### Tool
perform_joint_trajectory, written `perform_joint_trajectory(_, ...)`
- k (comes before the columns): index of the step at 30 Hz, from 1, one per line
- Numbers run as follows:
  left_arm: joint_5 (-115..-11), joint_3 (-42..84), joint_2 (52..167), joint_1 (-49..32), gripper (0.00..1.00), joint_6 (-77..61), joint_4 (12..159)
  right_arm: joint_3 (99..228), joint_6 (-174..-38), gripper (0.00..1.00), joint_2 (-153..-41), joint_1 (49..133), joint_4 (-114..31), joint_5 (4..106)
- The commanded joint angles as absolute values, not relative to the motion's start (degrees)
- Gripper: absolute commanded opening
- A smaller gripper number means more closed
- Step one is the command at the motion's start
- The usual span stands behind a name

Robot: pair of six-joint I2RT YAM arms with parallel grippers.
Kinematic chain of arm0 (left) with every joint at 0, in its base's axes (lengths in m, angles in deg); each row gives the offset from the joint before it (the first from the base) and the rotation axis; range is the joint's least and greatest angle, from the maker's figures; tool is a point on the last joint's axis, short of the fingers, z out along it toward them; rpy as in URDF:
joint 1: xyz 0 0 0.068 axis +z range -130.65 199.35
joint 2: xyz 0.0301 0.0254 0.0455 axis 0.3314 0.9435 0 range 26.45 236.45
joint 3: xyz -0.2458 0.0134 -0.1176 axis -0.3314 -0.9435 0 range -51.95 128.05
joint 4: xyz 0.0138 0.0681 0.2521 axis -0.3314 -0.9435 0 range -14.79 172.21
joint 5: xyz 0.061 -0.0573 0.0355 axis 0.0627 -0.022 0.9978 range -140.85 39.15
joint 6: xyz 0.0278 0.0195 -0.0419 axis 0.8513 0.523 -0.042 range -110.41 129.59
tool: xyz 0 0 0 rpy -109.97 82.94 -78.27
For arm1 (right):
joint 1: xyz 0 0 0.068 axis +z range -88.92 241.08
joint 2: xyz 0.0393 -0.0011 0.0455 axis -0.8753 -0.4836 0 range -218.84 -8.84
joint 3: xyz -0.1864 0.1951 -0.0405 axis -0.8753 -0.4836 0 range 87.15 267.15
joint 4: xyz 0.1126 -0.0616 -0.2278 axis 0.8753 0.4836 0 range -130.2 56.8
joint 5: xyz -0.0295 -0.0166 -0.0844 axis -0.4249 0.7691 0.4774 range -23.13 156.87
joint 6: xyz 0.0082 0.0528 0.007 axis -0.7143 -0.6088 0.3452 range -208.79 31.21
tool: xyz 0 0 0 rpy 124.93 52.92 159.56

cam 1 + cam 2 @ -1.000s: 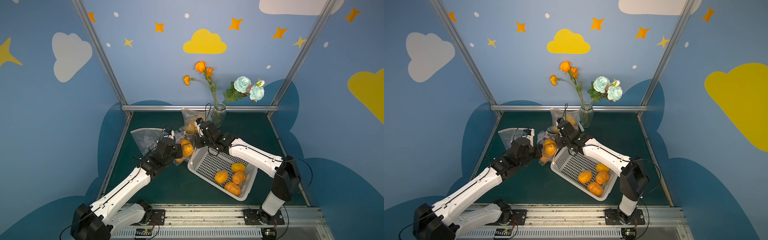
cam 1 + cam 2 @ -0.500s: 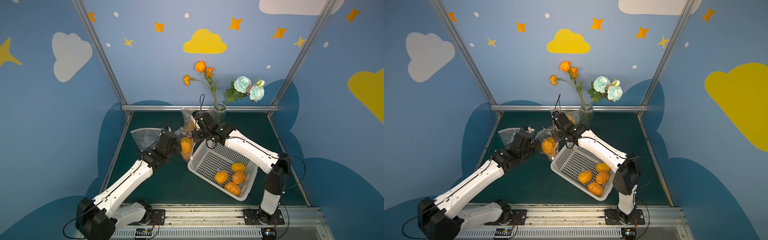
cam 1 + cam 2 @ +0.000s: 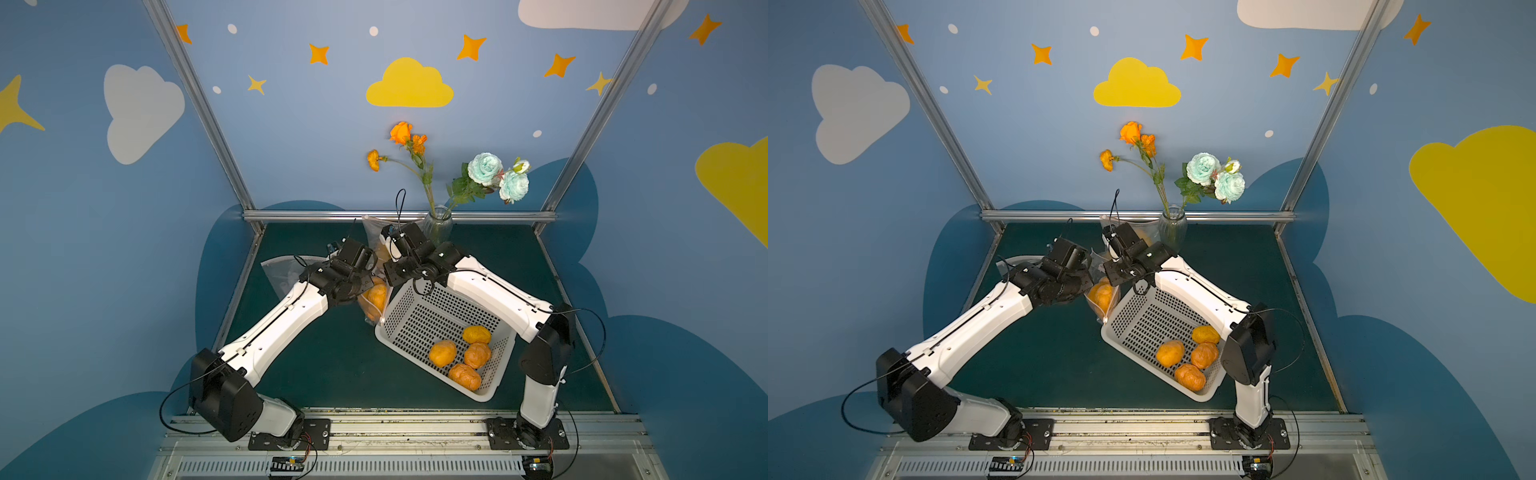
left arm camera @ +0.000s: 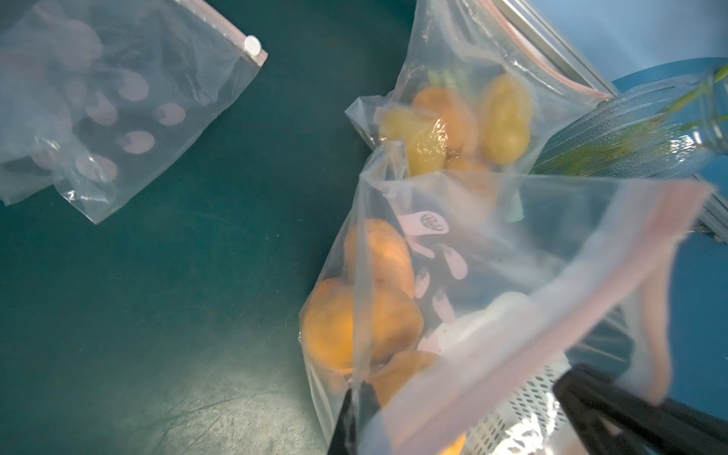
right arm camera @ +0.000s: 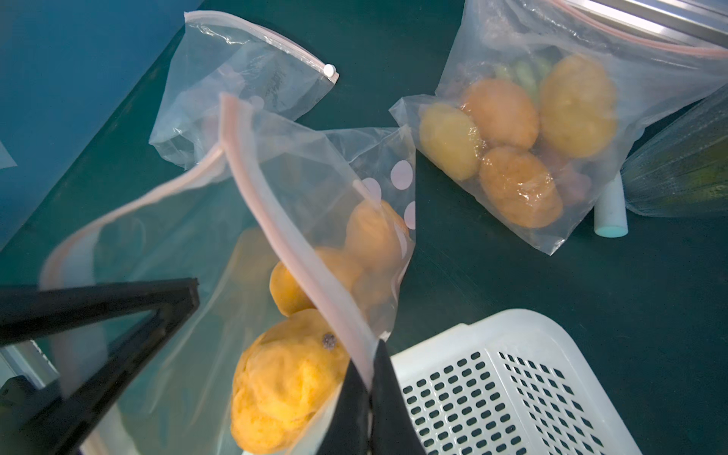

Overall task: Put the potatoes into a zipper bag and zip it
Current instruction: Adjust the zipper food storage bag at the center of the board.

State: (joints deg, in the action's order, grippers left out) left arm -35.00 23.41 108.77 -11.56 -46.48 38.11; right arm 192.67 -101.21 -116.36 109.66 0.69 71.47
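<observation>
You have the left gripper point(image 4: 356, 409) and right gripper point(image 5: 370, 394) clenched on the limp zipper bag point(image 5: 315, 169), which the potatoes point(image 5: 283, 378) drag down, so hold its stiffer zip strip point(image 5: 299, 252).

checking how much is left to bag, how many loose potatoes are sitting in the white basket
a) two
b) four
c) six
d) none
b: both top views show four orange potatoes bunched in one corner of the white basket, with the rest of its floor bare.
</observation>
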Motion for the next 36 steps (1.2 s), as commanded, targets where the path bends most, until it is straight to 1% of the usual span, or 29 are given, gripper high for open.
perform_joint_trajectory(1, -36.6, 21.9, 107.9, -11.3, 0.04, -49.3, 37.9, 193.7, -99.4, 0.00, -113.5, 109.3, -1.8, 69.3)
perform_joint_trajectory(6, -36.0, 18.3, 106.3, -11.0, 0.04, -50.9, 39.4, 196.4, -99.4, 0.00, -116.6, 109.2, -0.6, 68.3)
perform_joint_trajectory(11, -37.3, 15.7, 105.6, -10.1, 0.04, -50.8, 42.2, 195.7, -99.5, 0.00, -116.2, 109.1, -2.3, 68.1)
perform_joint_trajectory(12, -37.7, 15.2, 105.7, -9.8, 0.04, -50.7, 42.8, 195.1, -99.5, 0.04, -115.6, 109.1, -3.1, 68.0)
perform_joint_trajectory(13, -37.9, 14.9, 105.9, -9.5, 0.04, -50.6, 43.2, 194.1, -99.2, 0.12, -114.7, 109.1, -4.3, 67.8)
perform_joint_trajectory(15, -38.2, 14.6, 106.5, -8.9, 0.04, -50.6, 43.8, 190.7, -98.2, 0.33, -111.9, 109.1, -7.9, 67.4)
perform_joint_trajectory(17, -38.2, 14.7, 107.4, -8.4, 0.04, -50.4, 44.2, 186.2, -97.4, 0.48, -108.6, 109.2, -12.5, 67.7)
perform_joint_trajectory(18, -38.0, 14.8, 107.7, -8.2, 0.04, -50.3, 44.2, 183.8, -97.2, 0.52, -106.8, 109.2, -14.7, 68.0)
perform_joint_trajectory(22, -35.8, 15.4, 108.7, -7.9, 0.04, -50.2, 44.2, 170.4, -96.2, 0.61, -97.4, 108.9, -28.1, 70.4)
perform_joint_trajectory(26, -34.0, 14.0, 108.5, -7.6, 0.03, -49.7, 47.2, 155.8, -95.6, 0.70, -88.8, 108.1, -43.7, 76.0)
perform_joint_trajectory(29, -33.9, 11.7, 107.4, -7.4, 0.03, -49.4, 51.2, 146.4, -89.9, 0.80, -84.6, 107.9, -54.1, 78.0)
perform_joint_trajectory(30, -33.9, 11.0, 106.9, -7.4, 0.03, -49.3, 52.2, 144.6, -87.8, 0.80, -83.9, 107.9, -55.5, 78.1)
perform_joint_trajectory(31, -33.6, 10.1, 106.3, -7.4, 0.03, -49.3, 53.5, 143.0, -86.1, 0.73, -83.2, 107.8, -56.4, 79.0)
perform_joint_trajectory(32, -33.3, 9.4, 105.6, -7.3, 0.03, -49.3, 54.3, 141.8, -85.7, 0.69, -82.9, 107.7, -57.2, 81.1)
perform_joint_trajectory(33, -33.0, 8.6, 104.9, -7.3, 0.03, -49.2, 55.6, 140.7, -85.2, 0.74, -82.6, 107.2, -56.9, 82.5)
perform_joint_trajectory(34, -32.9, 7.8, 104.4, -7.2, 0.03, -49.0, 56.8, 139.4, -84.9, 0.78, -82.3, 106.5, -57.1, 81.6)
perform_joint_trajectory(36, -32.7, 6.5, 103.6, -7.0, 0.03, -49.0, 58.6, 135.5, -83.4, 0.84, -82.1, 105.2, -59.7, 76.0)
